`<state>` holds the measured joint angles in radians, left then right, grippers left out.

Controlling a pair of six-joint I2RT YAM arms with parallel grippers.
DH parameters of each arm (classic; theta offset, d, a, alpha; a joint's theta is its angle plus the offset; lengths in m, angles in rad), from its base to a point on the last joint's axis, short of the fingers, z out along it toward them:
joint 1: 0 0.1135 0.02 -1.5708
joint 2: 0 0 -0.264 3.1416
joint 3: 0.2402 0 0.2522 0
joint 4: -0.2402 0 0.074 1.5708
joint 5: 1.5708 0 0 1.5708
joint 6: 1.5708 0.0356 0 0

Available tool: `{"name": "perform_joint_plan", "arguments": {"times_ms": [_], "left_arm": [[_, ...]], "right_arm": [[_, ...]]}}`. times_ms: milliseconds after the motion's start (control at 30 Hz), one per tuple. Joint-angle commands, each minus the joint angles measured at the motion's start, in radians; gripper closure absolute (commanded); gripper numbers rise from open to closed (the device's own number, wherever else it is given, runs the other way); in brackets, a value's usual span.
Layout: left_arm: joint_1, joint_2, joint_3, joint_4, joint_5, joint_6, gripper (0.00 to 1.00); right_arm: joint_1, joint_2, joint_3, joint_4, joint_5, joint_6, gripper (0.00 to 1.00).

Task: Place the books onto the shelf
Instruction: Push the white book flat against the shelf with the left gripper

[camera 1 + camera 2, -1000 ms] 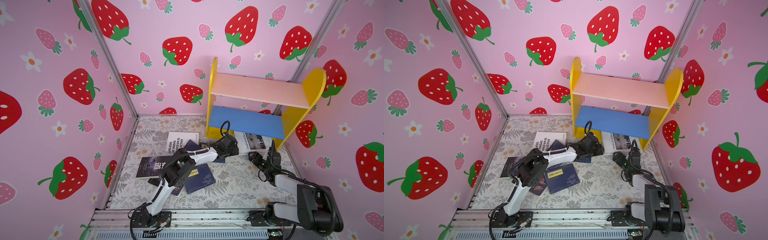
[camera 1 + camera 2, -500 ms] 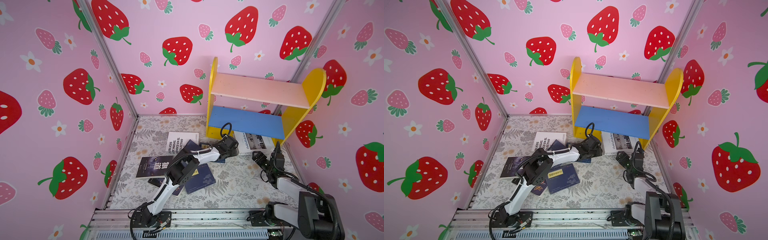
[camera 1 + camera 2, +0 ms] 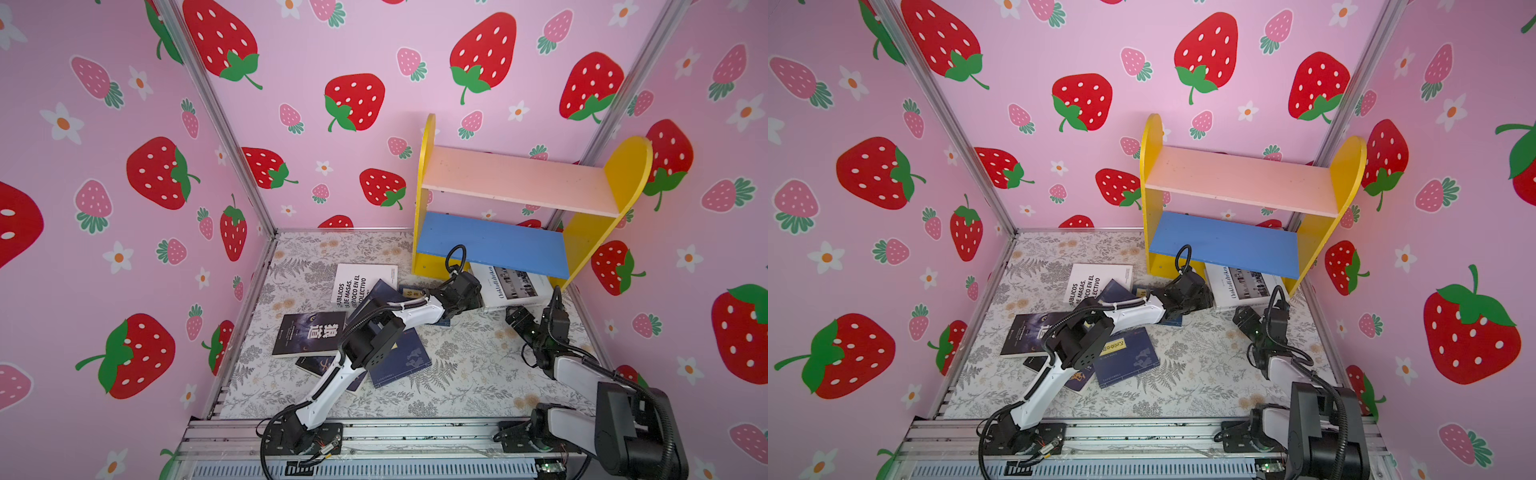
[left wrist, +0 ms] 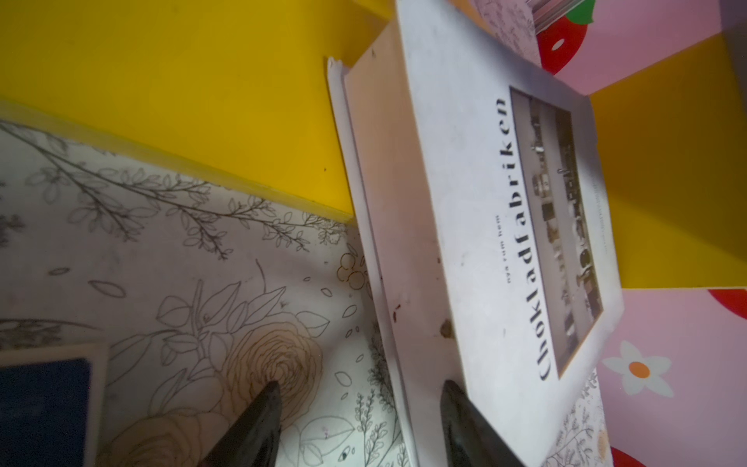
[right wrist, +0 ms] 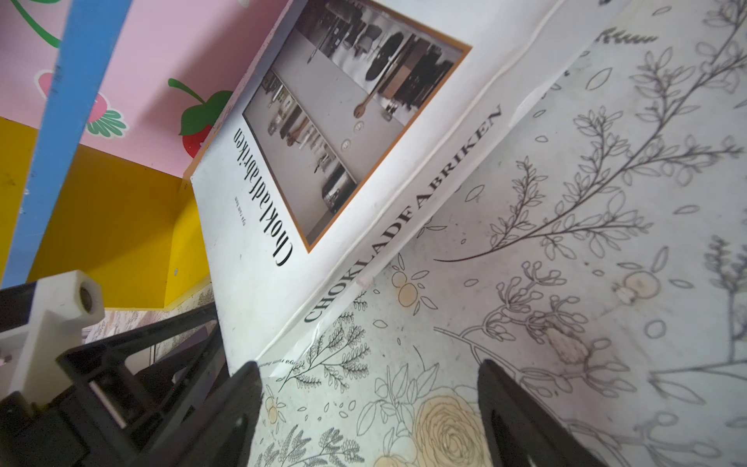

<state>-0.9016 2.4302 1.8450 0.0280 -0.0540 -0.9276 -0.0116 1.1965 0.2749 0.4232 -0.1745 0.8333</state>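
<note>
The white book with black letters lies on the tabletop near the far right corner. Part of it is under the blue board of the yellow shelf. The left tool is about half open. One finger touches the book's edge, but it holds nothing. The right tool is wide open by the book's spine and holds nothing. Since a second ago the left tool has come a little closer to the book. The book has shifted a little to the right.

Left arm: white links, black joints, black cable loop at the end far from the rail. Right arm: likewise. Left gripper: black tapered fingers.
</note>
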Motion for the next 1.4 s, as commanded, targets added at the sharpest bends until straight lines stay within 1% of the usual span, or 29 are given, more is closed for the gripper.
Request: {"name": "perform_joint_plan", "arguments": {"times_ms": [0, 233, 333, 533, 633, 733, 867, 1033, 1067, 1133, 1233, 1333, 1367], "left_arm": [[-0.005, 0.012, 0.049, 0.093, -0.03, 0.01, 0.34], [-0.004, 0.036, 0.099, 0.121, -0.044, 0.024, 0.3], [-0.003, 0.055, 0.113, 0.132, -0.074, 0.021, 0.27], [0.009, 0.1, 0.189, 0.049, -0.164, 0.019, 0.22], [0.018, 0.118, 0.226, -0.009, -0.207, 0.014, 0.17], [0.023, 0.111, 0.218, -0.021, -0.247, 0.012, 0.14], [0.024, 0.081, 0.196, -0.079, -0.334, 0.004, 0.09], [0.024, 0.01, 0.08, -0.047, -0.4, -0.006, 0.04], [0.027, -0.007, 0.05, -0.019, -0.391, 0.006, 0.03], [0.033, -0.041, -0.027, 0.077, -0.324, 0.051, 0.03], [0.038, -0.096, -0.131, 0.168, -0.161, 0.122, 0.05], [0.035, -0.158, -0.22, 0.193, -0.005, 0.215, 0.07], [0.034, -0.179, -0.252, 0.192, 0.029, 0.238, 0.08]], "right_arm": [[-0.008, 0.02, -0.014, 0.008, -0.016, 0.003, 0.14], [-0.008, 0.025, -0.016, 0.022, -0.025, 0.001, 0.14], [-0.007, 0.033, -0.017, 0.034, -0.039, 0.001, 0.14], [-0.007, 0.039, -0.016, 0.04, -0.05, -0.002, 0.14], [-0.007, 0.041, -0.016, 0.04, -0.052, -0.001, 0.14], [-0.007, 0.041, -0.016, 0.041, -0.052, -0.001, 0.14], [-0.008, 0.041, -0.016, 0.044, -0.056, 0.003, 0.13], [-0.008, 0.029, -0.016, 0.044, -0.06, 0.004, 0.13], [-0.007, 0.024, -0.014, 0.041, -0.059, 0.0, 0.13], [-0.007, 0.008, -0.011, 0.031, -0.042, -0.003, 0.13], [-0.01, -0.028, -0.003, 0.024, 0.001, -0.004, 0.12], [-0.039, -0.059, 0.025, 0.02, 0.009, -0.005, 0.11], [-0.056, -0.07, 0.037, 0.015, 0.004, -0.004, 0.11]]}}
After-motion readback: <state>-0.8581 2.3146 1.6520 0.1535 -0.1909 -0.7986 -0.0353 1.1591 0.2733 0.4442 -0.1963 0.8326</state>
